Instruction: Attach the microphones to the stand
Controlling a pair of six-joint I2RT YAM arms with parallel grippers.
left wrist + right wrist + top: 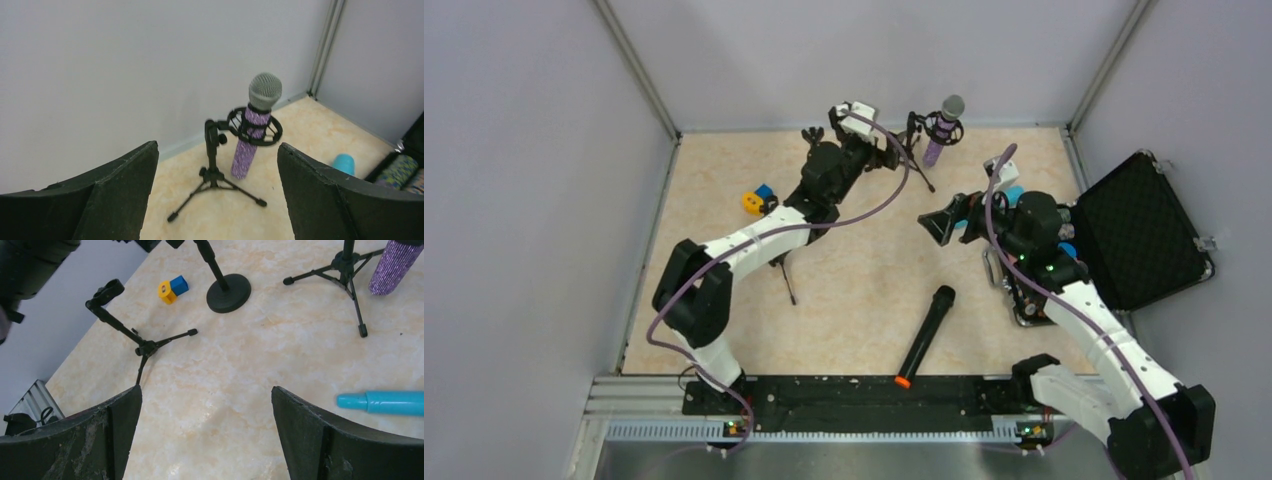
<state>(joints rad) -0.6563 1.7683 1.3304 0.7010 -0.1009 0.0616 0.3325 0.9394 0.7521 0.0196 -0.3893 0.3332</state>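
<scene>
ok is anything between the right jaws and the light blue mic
Nothing visible does. The light blue stick microphone lies flat on the beige tabletop well below the right gripper, jaws open. The empty black tripod stand and the black round-base stand sit farther off, out of the path.

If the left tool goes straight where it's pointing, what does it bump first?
Probably the purple mic in its stand. They sit straight ahead of the open left tool in its wrist view. How far off they are is hard to tell.
</scene>
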